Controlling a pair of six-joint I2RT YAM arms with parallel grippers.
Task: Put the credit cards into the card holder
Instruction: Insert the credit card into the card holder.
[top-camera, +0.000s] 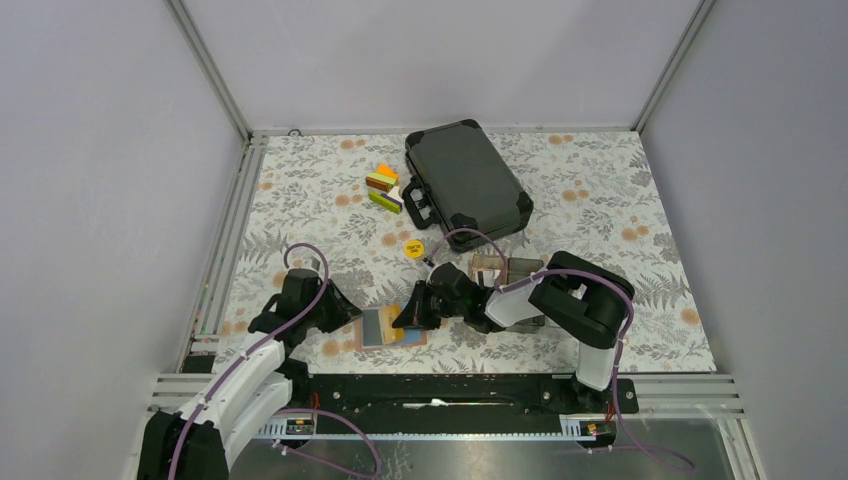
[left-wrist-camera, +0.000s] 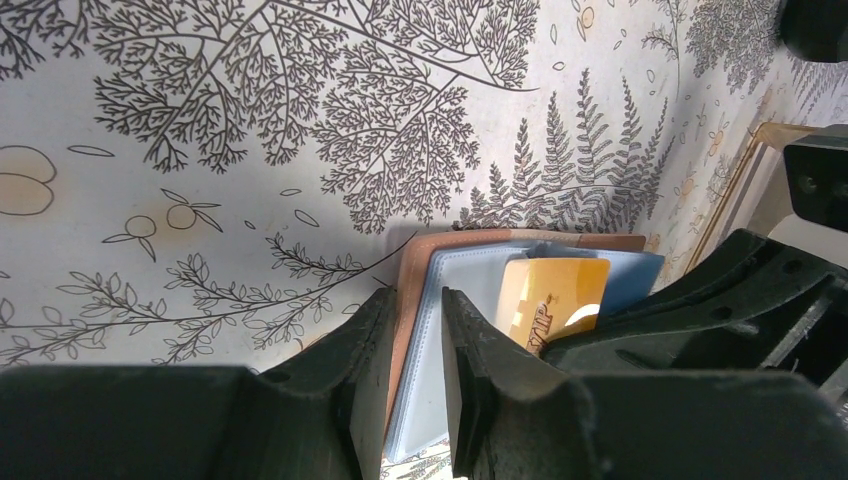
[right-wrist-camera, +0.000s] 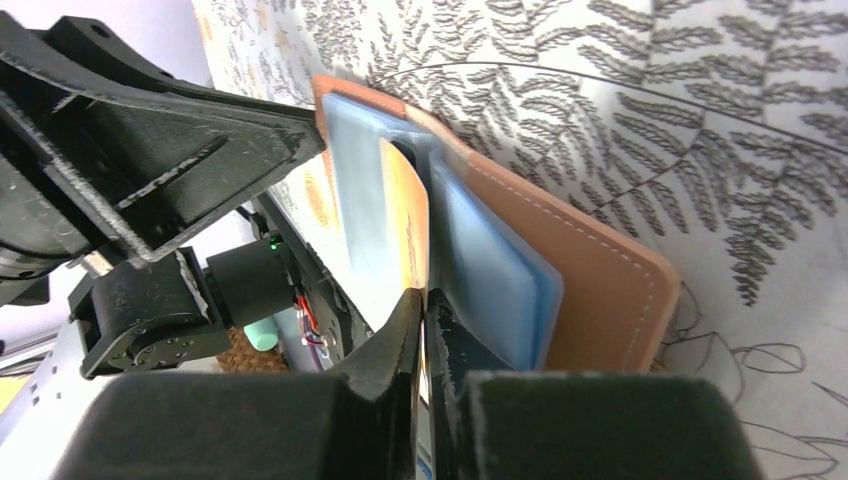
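1. Grey walls (top-camera: 100, 150) stand on three sides of a table with a leafy cloth (top-camera: 620, 180).
2. At the far middle lies one black case (top-camera: 465, 180). Just left of it is a small heap of blocks (top-camera: 384, 190); I cannot count them for sure.
3. One yellow disc (top-camera: 413, 246) lies between the case and the grippers, apart from both.
4. One clear tray (top-camera: 505, 270) sits just behind the right arm, and the arm hides part of it.
5. One pink holder (top-camera: 385, 327) lies open like a book on the near middle of the cloth, with the two grippers on either side of it.
6. The left gripper (left-wrist-camera: 418, 297) has its jaws pinching the left side of the holder, with the pink cover and a blue pocket between them.
7. One orange-yellow card (left-wrist-camera: 555, 295) sticks out of a blue pocket. It is partly inside.
8. The right gripper (right-wrist-camera: 425, 300) has its jaws pressed nearly together, pinching the outer edge of that card.
9. I see just one card.
10. The holder is close to the cloth's near edge, just before the metal rail (top-camera: 450, 385).
11. The two grippers are very near each other over the holder, with little room between them.
12. Bare cloth lies wide at the far left and at the right side.
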